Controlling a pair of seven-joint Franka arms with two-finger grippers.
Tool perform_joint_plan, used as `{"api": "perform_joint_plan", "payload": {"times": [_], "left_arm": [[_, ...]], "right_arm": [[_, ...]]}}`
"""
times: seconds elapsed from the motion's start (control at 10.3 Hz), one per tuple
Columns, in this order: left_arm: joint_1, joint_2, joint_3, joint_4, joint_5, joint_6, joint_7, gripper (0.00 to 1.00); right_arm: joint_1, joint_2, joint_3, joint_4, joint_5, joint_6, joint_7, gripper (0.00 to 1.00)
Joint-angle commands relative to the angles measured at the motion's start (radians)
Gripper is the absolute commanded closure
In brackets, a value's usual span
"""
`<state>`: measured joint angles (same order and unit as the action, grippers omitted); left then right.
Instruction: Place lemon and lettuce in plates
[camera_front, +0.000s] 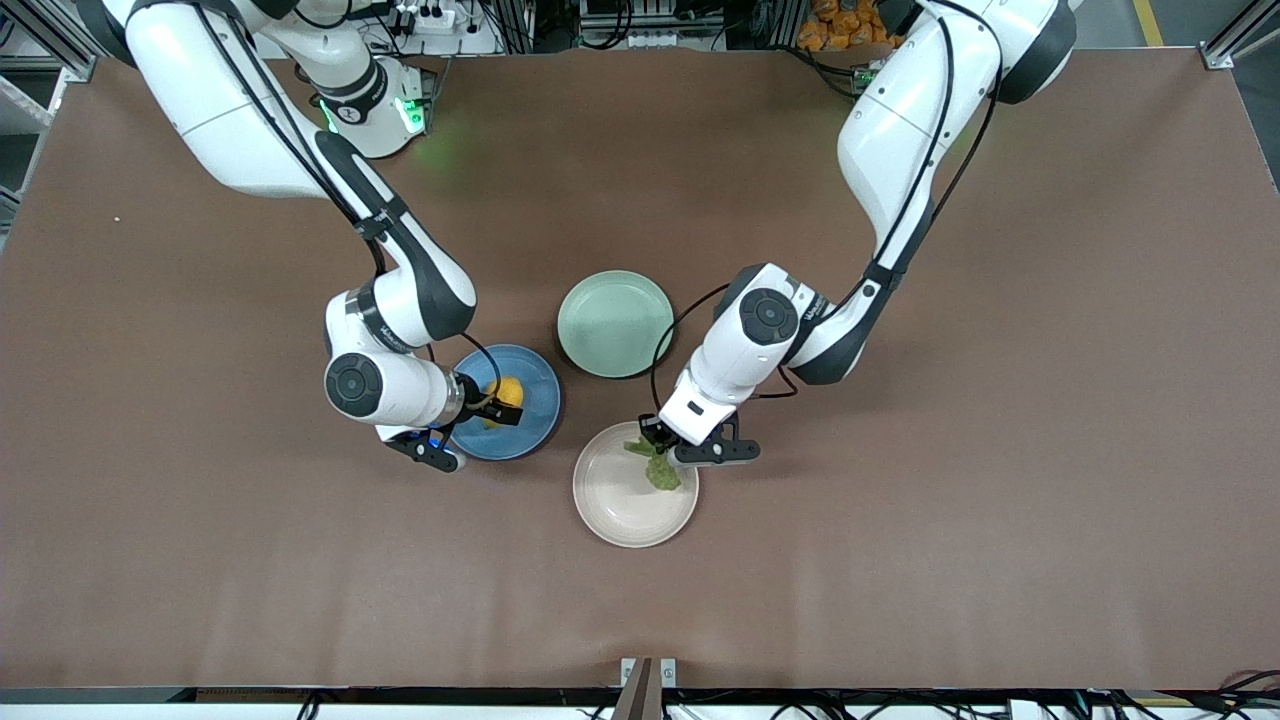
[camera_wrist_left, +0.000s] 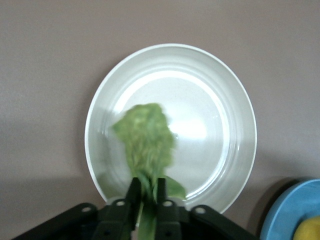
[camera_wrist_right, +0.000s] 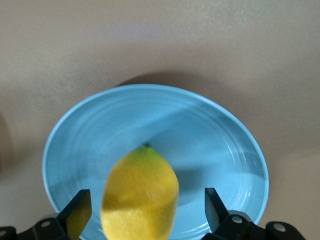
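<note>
The yellow lemon (camera_front: 507, 392) is over the blue plate (camera_front: 530, 425), between the spread fingers of my right gripper (camera_front: 492, 402). In the right wrist view the lemon (camera_wrist_right: 140, 195) shows a gap to each finger, over the blue plate (camera_wrist_right: 200, 135); my right gripper (camera_wrist_right: 145, 200) is open. My left gripper (camera_front: 655, 442) is shut on the stem of the ruffled green lettuce (camera_front: 661, 470), which hangs over the cream-white plate (camera_front: 620, 515). The left wrist view shows the lettuce (camera_wrist_left: 145, 135) between the closed fingers of my left gripper (camera_wrist_left: 146, 192), over the cream-white plate (camera_wrist_left: 215, 100).
A pale mint-green plate (camera_front: 613, 322) stands between the two arms, farther from the front camera than the other two plates. The blue plate's rim (camera_wrist_left: 290, 220) and the lemon (camera_wrist_left: 311, 230) show at the corner of the left wrist view.
</note>
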<state>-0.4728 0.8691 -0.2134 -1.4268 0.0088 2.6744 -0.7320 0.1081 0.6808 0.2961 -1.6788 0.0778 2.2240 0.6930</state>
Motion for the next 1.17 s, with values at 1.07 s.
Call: {"api": "perform_joint_plan", "payload": {"times": [1.07], "left_arm": [[0.278,-0.783,0.075,0.009,0.045,-1.128,0.353,0.00]], "right_arm": [[-0.160,-0.618,-0.101,0.036,-0.119,-0.606,-0.366,0.00]]}}
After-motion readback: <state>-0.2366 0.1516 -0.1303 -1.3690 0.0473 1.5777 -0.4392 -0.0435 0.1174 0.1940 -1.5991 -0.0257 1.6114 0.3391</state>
